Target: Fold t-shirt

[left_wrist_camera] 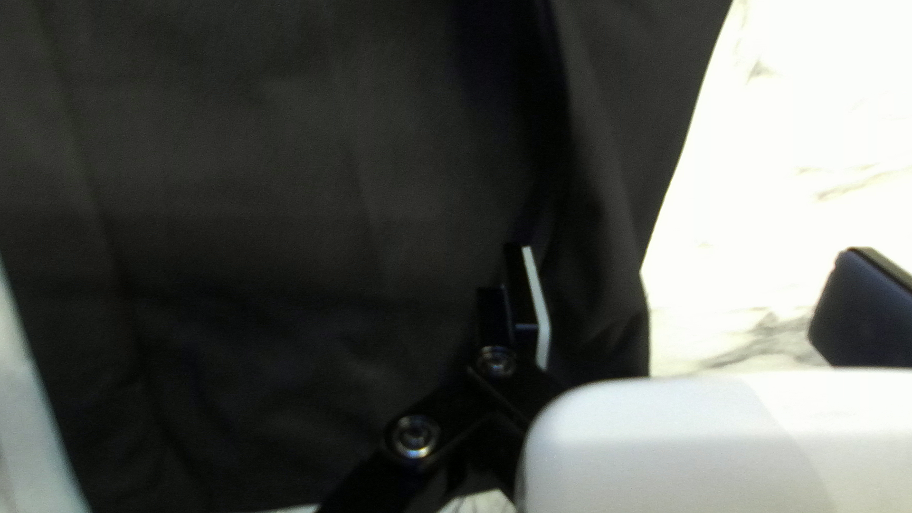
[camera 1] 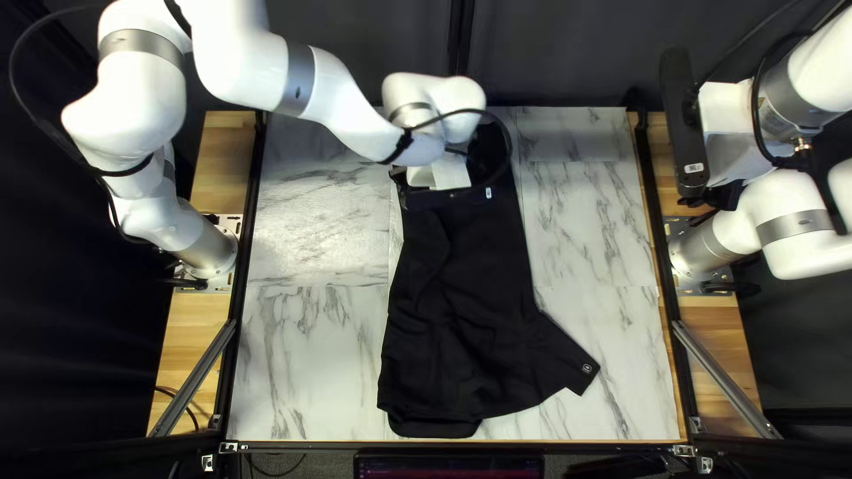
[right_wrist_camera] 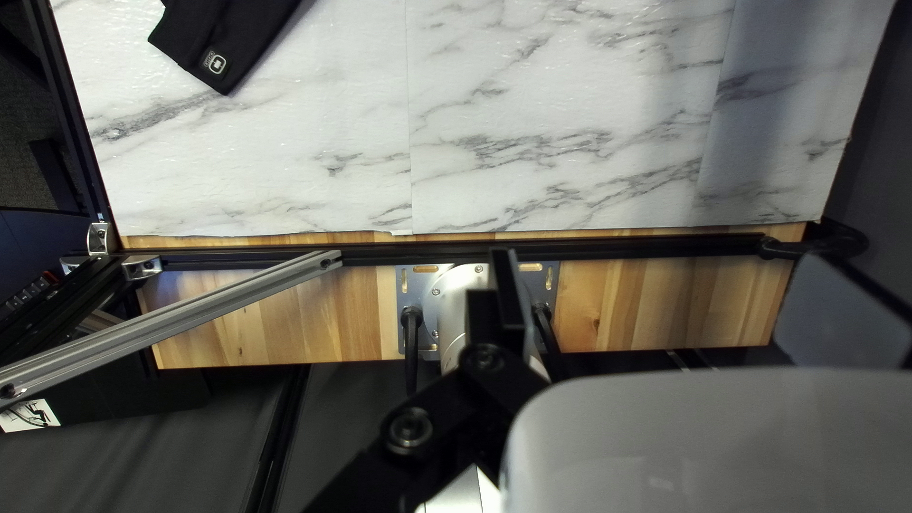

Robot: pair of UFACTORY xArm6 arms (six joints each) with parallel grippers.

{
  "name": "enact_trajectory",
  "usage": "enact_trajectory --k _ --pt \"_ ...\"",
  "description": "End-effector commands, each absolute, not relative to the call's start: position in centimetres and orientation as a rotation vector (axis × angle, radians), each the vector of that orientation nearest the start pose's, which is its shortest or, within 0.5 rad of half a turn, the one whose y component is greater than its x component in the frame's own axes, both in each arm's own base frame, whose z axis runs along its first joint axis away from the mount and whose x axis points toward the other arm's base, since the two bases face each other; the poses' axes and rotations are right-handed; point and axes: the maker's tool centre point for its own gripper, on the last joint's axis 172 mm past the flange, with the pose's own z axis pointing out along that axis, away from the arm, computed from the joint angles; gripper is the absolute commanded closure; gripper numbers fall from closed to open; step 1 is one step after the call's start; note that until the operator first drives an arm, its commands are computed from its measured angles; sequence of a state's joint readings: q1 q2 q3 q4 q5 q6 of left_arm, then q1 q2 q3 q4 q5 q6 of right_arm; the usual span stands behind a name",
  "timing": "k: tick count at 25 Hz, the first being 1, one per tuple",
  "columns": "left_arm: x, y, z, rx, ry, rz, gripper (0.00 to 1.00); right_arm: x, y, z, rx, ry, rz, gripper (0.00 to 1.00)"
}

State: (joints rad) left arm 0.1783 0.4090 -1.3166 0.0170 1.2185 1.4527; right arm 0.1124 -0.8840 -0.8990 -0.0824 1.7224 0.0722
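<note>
Hold left gripper [camera 1: 450, 175] wide over far end of black t-shirt [camera 1: 461, 310] – lying on table [camera 1: 311, 355], long axis far-to-near, sleeve [camera 1: 568, 359] pointing near-right – and right gripper [camera 1: 732, 133] wide, off right

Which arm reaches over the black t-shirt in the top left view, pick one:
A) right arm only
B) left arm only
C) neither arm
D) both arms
B: the left arm extends over the black t-shirt, while the right arm is beyond the marble-patterned surface.
</note>
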Motion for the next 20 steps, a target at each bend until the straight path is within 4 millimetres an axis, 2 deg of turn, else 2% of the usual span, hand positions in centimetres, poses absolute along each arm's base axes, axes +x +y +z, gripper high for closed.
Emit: enact_trajectory --k 1,5,9,12,16,20 --pt "46.3 8.2 7.3 -2.683 1.994 0.416 0.0 22.6 0.2 37.4 -3.215 -0.041 -0.109 0.0" --pt "46.6 7.8 6.6 -2.671 2.024 0.439 0.0 22.6 0.2 37.4 -3.215 -0.041 -0.109 0.0" --pt "46.0 7.5 5.9 -2.666 2.065 0.48 0.0 22.6 0.2 37.4 -3.215 -0.041 -0.109 0.0" --pt "45.0 7.3 5.3 -2.663 2.105 0.534 0.0 22.6 0.2 37.4 -3.215 -0.041 -0.109 0.0" --pt "43.1 7.7 6.1 -2.669 2.105 0.563 0.0 22.6 0.2 37.4 -3.215 -0.041 -0.109 0.0" --pt "40.5 8.1 7.0 -2.689 2.068 0.585 0.0 22.6 0.2 37.4 -3.215 -0.041 -0.109 0.0"
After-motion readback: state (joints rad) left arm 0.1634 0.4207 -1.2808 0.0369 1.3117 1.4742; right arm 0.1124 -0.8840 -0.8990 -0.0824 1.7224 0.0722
